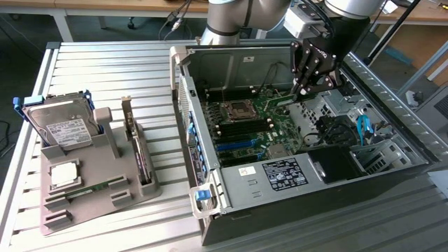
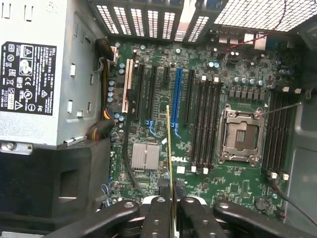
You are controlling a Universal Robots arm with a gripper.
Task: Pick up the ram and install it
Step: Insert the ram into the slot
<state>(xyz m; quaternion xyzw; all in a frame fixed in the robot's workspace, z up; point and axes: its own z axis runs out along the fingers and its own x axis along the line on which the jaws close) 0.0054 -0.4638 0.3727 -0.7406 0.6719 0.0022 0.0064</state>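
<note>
My gripper (image 1: 304, 93) hangs inside the open computer case (image 1: 392, 173), above the green motherboard (image 1: 269, 139). It is shut on the ram (image 1: 284, 100), a thin green stick that juts from the fingers toward the exterior view's left. In the wrist view the ram (image 2: 170, 148) shows edge-on as a narrow yellow-green line running out from between the black fingers (image 2: 157, 213) of the gripper (image 2: 172, 208). It hovers over the board between the silver heatsink (image 2: 146, 156) and the black memory slots (image 2: 208, 124). The processor socket (image 2: 241, 135) lies beyond those slots.
A grey power supply (image 2: 34, 74) fills one side of the case. Outside the case, on the slatted metal table (image 1: 105, 58), a grey stand (image 1: 91, 173) carries a hard drive (image 1: 63, 123), a silver processor chip (image 1: 63, 175) and an upright dark expansion card (image 1: 138, 144).
</note>
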